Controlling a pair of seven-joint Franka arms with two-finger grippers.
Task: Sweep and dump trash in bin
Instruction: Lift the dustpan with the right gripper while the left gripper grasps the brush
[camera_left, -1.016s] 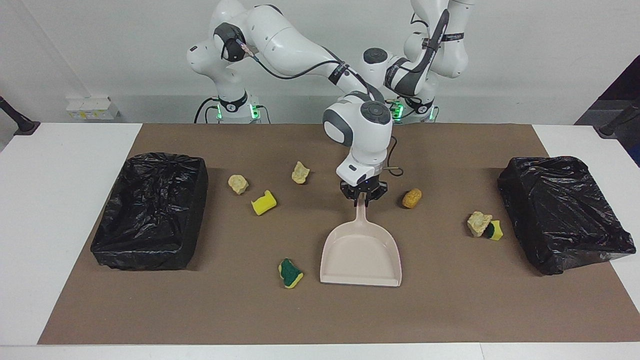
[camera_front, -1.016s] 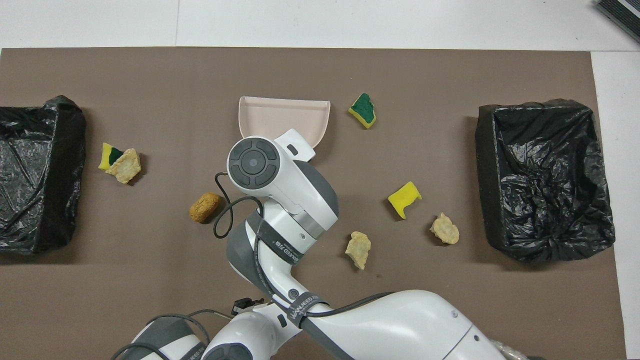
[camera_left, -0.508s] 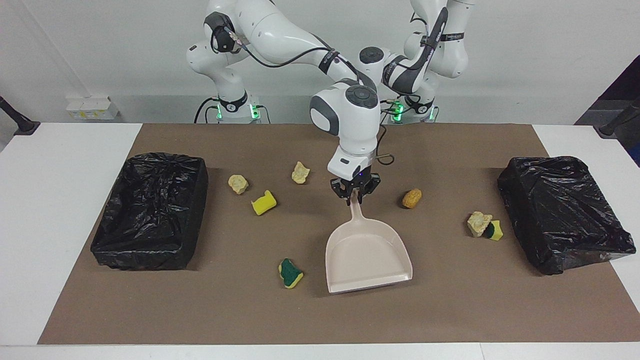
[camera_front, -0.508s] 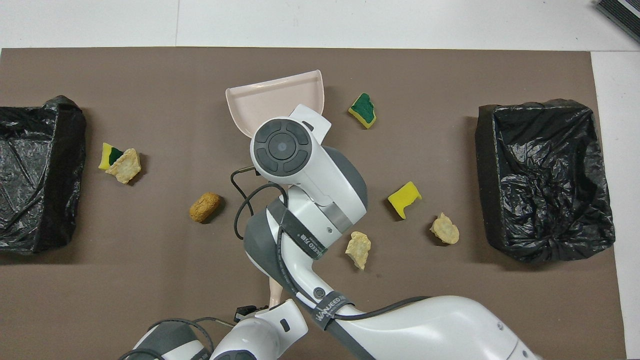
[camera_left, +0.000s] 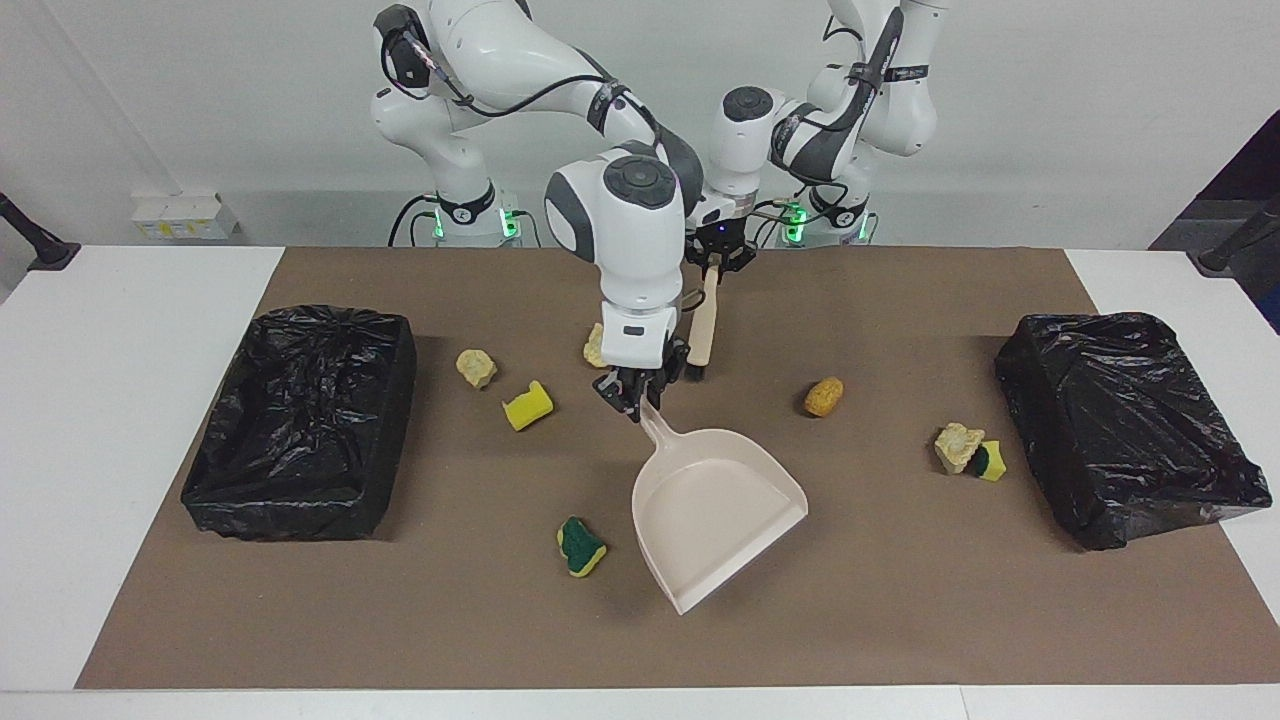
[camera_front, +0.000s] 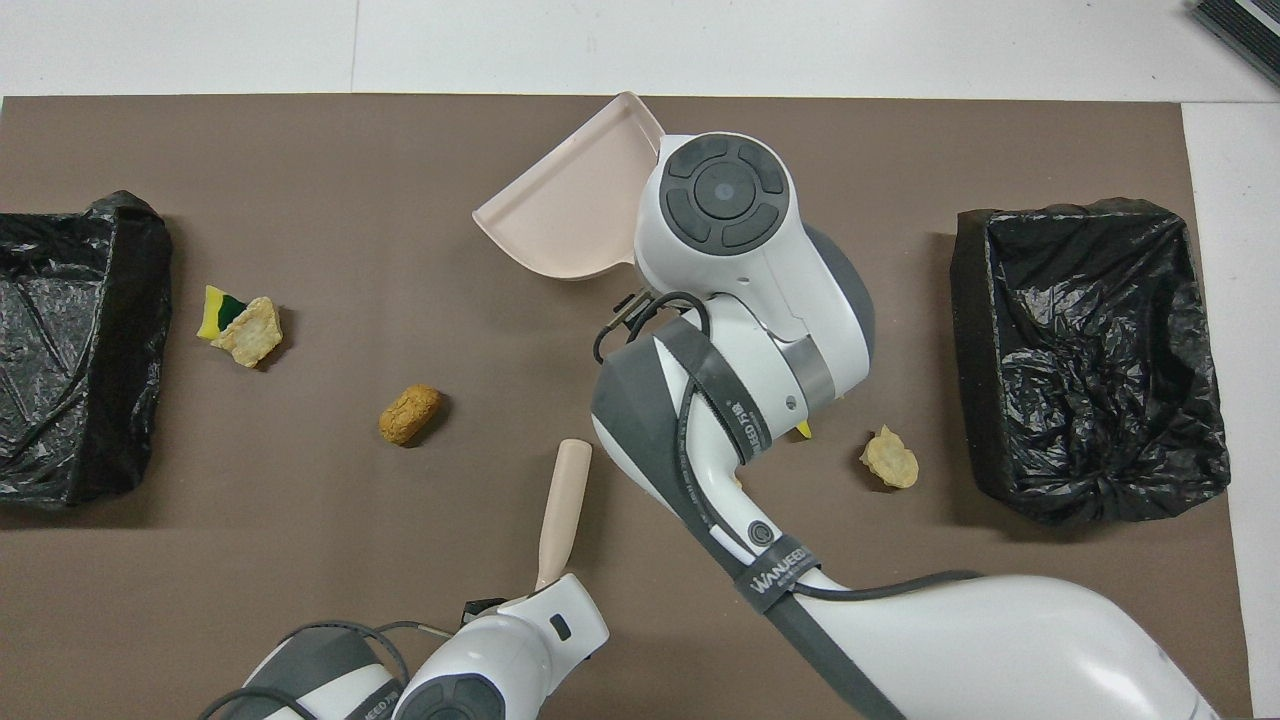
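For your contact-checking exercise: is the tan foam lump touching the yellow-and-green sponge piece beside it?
Touching. The facing view shows the tan foam lump pressed against the yellow-and-green sponge piece, no gap.

A plain white wall (camera_left: 1050, 120) backs the scene, evenly lit. The white table (camera_left: 120, 420) carries a brown mat (camera_left: 900, 600) over most of its top. A small white box (camera_left: 180, 215) with yellow labels sits by the wall, and dark fixtures (camera_left: 35, 240) poke in at the edges.

The right tool (camera_left: 632, 398) has swung the dustpan (camera_left: 715, 515) (mouth now toward five o'clock in the facing view); the left tool (camera_left: 712, 258) brings the brush (camera_left: 702, 325) into sight.
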